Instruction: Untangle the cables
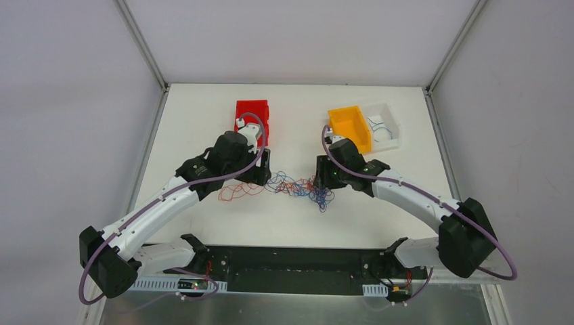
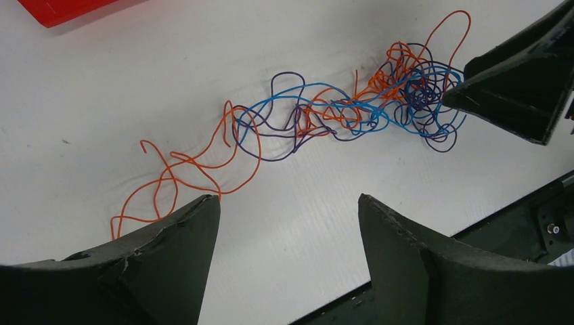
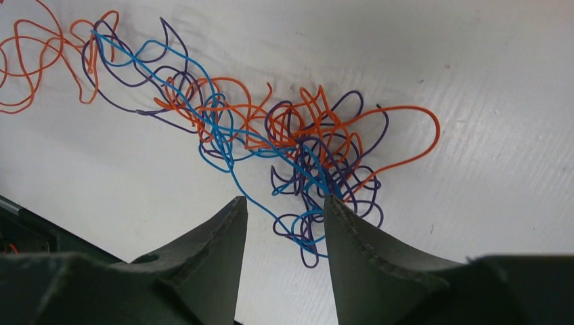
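- The cables (image 1: 298,186) lie on the white table (image 1: 196,115) between the two grippers. They form one long, flat tangle of very thin orange, blue and dark purple wires.
- The tangle is most dense at its right end, just in front of the right gripper (image 3: 284,200). Toward the left it becomes loose, and only orange loops reach out near the left gripper (image 2: 288,200).
- The left gripper has its jaws wide apart and holds nothing. Only bare table shows between the fingers, and the orange loops end just beside the finger at the left of its wrist view.
- The right gripper also has its jaws apart, but less wide. A few blue and purple strands run through the gap between its fingers, and the jaws are not pressed on them. One fingertip stands at the edge of the dense knot.
- At the far side of the table there is a red bin (image 1: 252,118) behind the left gripper. An orange bin (image 1: 350,127) stands behind the right gripper, with a clear bin (image 1: 387,128) just beside it that has thin blue wire inside.
- Plain pale walls with metal corner posts close the table on three sides.
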### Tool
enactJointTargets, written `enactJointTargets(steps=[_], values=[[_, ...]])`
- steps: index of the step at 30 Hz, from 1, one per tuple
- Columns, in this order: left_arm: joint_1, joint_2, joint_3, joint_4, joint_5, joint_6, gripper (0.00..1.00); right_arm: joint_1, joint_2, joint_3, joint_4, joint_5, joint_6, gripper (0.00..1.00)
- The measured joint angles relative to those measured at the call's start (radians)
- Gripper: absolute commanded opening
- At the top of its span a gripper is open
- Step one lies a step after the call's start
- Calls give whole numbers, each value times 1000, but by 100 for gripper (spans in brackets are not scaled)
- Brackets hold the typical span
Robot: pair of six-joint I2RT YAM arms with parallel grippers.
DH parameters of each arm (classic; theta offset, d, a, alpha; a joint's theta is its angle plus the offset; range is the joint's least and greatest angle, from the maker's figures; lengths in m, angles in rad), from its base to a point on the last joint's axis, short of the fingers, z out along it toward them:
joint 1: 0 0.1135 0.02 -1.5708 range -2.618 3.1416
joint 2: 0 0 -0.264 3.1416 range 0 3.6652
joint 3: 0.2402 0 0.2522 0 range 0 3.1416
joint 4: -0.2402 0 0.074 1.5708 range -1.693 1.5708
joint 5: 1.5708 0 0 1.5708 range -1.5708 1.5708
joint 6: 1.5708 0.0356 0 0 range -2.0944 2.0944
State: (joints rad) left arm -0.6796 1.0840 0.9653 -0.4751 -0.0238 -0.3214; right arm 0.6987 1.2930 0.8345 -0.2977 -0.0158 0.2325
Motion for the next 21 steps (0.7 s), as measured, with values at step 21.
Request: enactJointTargets(steps=[21], values=[[0,-58,-39,23,1,19,76,6,158,92,-30,108,-68,21]])
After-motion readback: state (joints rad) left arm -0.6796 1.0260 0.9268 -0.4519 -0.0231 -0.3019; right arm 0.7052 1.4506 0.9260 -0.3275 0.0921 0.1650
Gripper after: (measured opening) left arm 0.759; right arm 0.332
